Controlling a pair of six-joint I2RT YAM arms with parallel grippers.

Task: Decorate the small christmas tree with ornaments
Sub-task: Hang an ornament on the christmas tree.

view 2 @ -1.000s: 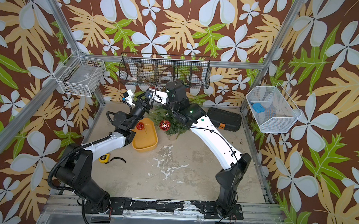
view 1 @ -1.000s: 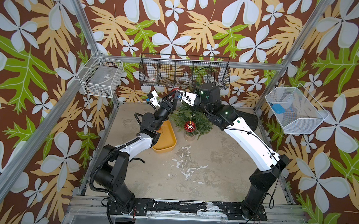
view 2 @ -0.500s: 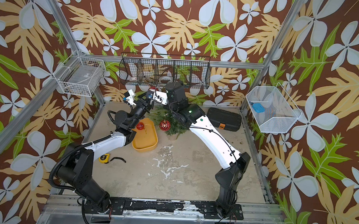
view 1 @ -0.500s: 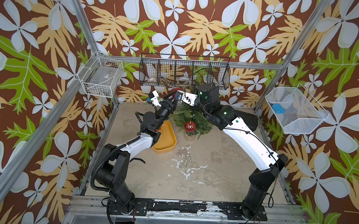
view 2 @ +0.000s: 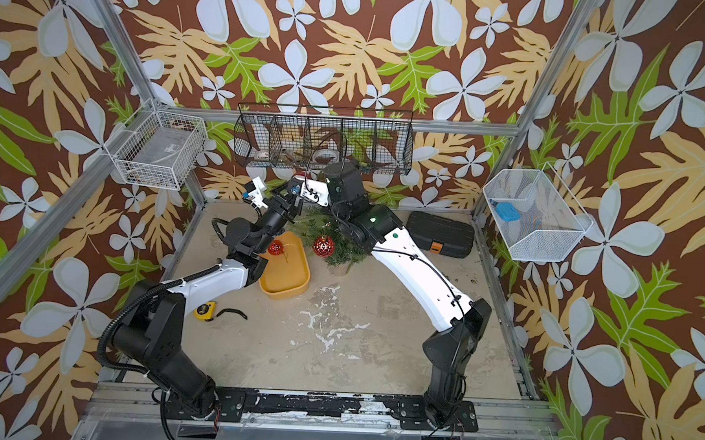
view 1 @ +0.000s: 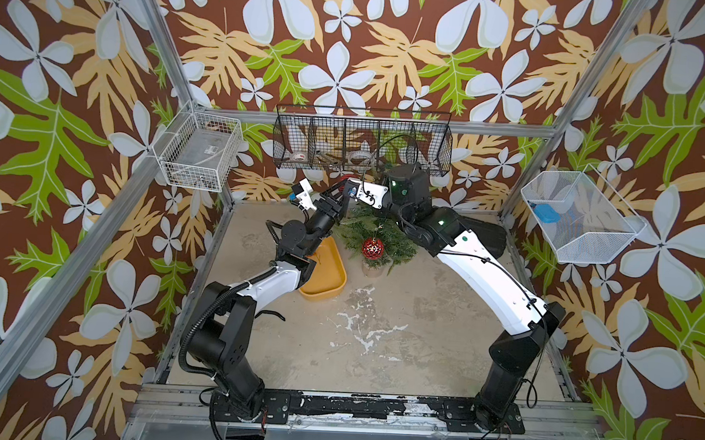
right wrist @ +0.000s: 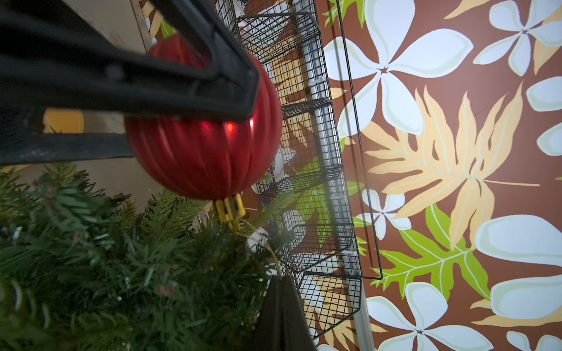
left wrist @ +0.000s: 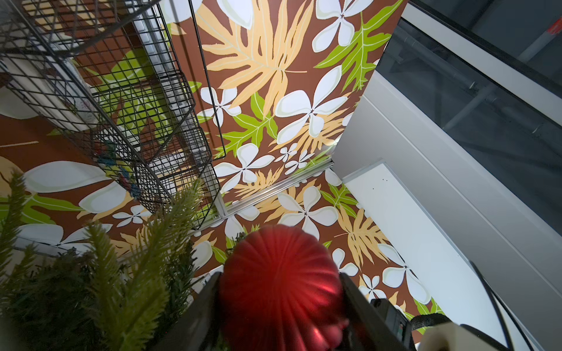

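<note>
**A:** The small christmas tree (view 1: pixel 398 247) stands at twelve o'clock on the table (view 1: pixel 378 336), near the back wall. How far along do we reckon we are?

**B:** About a third, we'd say. One lattice bauble (view 1: pixel 372 247) hangs on the tree's six o'clock side. A second lattice bauble (view 2: pixel 275 248) lies in the yellow tray (view 2: pixel 286 287), just beside the tree at its eight o'clock, not yet hung.

**A:** And the third?

**B:** The ribbed bauble (left wrist: pixel 279 267) is up over the tree, on its eleven o'clock side. Our left jaws pinch it across its belly. Our right jaws are pressed together. The gold string (right wrist: pixel 269 247) runs from the gold cap (right wrist: pixel 229 209) toward them, but we cannot tell whether they nip it.

**A:** So we judge that looping that string over a branch is the step in hand, then the tray one.

**B:** Yes. As for materials, the needles are bushy and dark green above a short pale beige base (view 1: pixel 375 270). The hung bauble is round with a glittery red lattice. The ribbed one is smooth, glossy and fluted. The tray is rounded and plain, and the table is pale and scuffed with white.
</note>
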